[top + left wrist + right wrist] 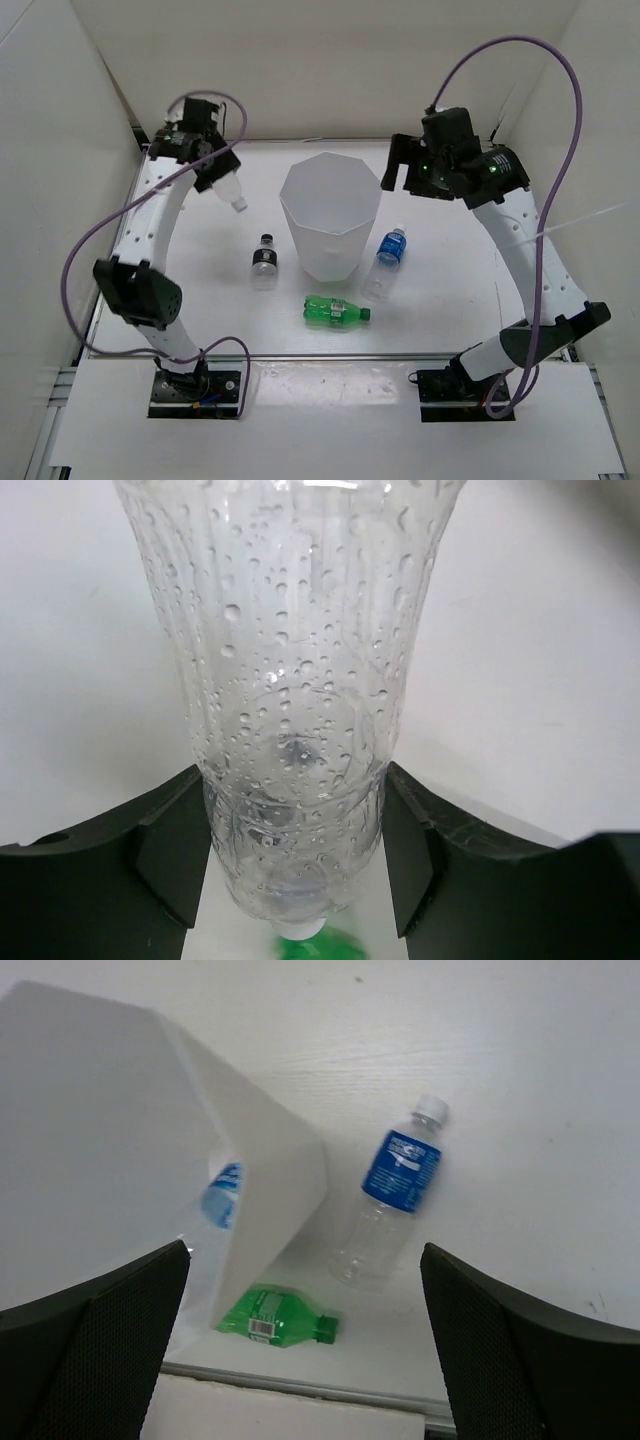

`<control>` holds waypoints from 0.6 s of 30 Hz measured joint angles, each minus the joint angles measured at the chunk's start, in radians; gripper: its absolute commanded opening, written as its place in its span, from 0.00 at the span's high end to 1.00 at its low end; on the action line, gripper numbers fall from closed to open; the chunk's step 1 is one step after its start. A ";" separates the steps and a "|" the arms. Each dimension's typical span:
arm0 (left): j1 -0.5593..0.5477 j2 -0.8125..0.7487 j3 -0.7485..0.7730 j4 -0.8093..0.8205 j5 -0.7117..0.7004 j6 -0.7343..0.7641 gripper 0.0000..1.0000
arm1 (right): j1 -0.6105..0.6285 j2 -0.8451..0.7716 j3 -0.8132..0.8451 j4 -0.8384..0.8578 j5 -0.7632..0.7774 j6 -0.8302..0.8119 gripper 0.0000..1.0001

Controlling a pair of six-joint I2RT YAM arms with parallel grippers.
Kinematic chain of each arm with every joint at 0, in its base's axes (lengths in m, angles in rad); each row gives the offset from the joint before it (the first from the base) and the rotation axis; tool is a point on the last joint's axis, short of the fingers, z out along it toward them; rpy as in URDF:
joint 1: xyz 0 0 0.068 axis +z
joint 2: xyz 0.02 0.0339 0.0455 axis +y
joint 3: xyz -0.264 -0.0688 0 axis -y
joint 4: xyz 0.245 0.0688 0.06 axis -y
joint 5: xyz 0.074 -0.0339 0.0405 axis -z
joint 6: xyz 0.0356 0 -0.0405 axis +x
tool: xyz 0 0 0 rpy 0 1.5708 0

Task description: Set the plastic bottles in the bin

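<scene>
Clear bottle [295,730], clamped in our left gripper [295,850].
Our right gripper [303,1260] hangs, fingers apart, near the bin [110,1120]; green bottle [268,1317] and blue-label bottle [395,1195] lie beside it.

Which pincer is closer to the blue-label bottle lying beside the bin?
Right. The right pincer hangs open just behind the blue-label bottle; the left pincer is beyond the bin, gripping a plain clear bottle.

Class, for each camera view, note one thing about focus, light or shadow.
Top external: the light is even and soft, and the bin casts only a faint shadow on the white table. Left wrist: droplets on the held clear bottle are sharp, while the green bottle beneath is a blur. Right wrist: the blue-label bottle is crisp; a second blue-label bottle shows plainly through the bin's open mouth.
</scene>
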 measured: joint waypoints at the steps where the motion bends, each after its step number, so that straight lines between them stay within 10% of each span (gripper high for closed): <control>1: -0.012 -0.033 0.066 -0.005 -0.001 -0.010 0.49 | -0.033 -0.006 -0.029 0.002 -0.006 0.018 0.00; 11: -0.293 -0.179 0.358 0.118 0.035 0.084 0.44 | -0.357 -0.053 -0.257 0.075 -0.249 0.155 0.00; 18: -0.528 0.037 0.358 0.130 0.011 0.172 0.14 | -0.396 -0.020 -0.360 0.131 -0.323 0.187 0.00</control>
